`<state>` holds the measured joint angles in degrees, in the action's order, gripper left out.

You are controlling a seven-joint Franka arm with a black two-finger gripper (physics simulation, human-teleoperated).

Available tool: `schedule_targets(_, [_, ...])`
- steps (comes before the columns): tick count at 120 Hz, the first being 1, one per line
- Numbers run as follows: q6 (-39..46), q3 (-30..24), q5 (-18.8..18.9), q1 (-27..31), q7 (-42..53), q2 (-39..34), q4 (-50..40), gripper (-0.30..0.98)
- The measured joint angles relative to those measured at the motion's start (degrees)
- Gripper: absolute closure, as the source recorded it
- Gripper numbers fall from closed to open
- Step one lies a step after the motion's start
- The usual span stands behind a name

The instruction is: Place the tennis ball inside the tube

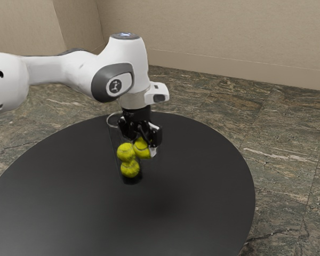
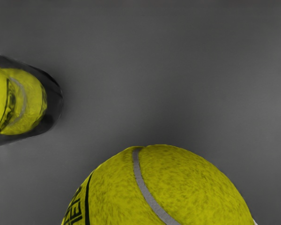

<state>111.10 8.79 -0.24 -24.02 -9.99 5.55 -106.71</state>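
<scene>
In the exterior view my gripper (image 1: pixel 144 146) is shut on a tennis ball (image 1: pixel 142 151), held above the table. Just beside it, toward the exterior view's left, stands a clear tube (image 1: pixel 115 140) with two yellow balls (image 1: pixel 129 168) stacked in its lower part. The wrist view has the held tennis ball (image 2: pixel 164 187) large at its lower edge, and the tube (image 2: pixel 55 101) with its balls (image 2: pixel 28 101) off to one side of it. The held ball is outside the tube. My hand partly hides the area near the tube's rim.
The round black table (image 1: pixel 202 186) carries the tube near its far part. Beyond the table's curved edge lies a stone-patterned floor (image 1: pixel 288 138), with beige walls behind.
</scene>
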Motion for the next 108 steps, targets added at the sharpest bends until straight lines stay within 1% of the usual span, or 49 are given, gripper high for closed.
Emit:
schedule_targets(20, [-9.3,0.4,3.1,1.5,-0.7,-0.2,10.2,0.53])
schedule_targets(28, [-12.0,0.3,3.3,4.4,-0.6,0.5,12.2,0.52])
schedule_targets(39, [-14.7,-0.1,2.5,10.3,0.1,3.2,15.3,0.52])
schedule_targets(47, [-16.1,-0.2,2.0,12.3,0.7,5.2,17.3,0.52])
schedule_targets(62, [-17.8,-0.2,1.1,13.4,2.0,8.9,20.9,0.51])
schedule_targets(108, [-19.4,0.8,0.3,14.1,5.7,14.2,27.4,0.50])
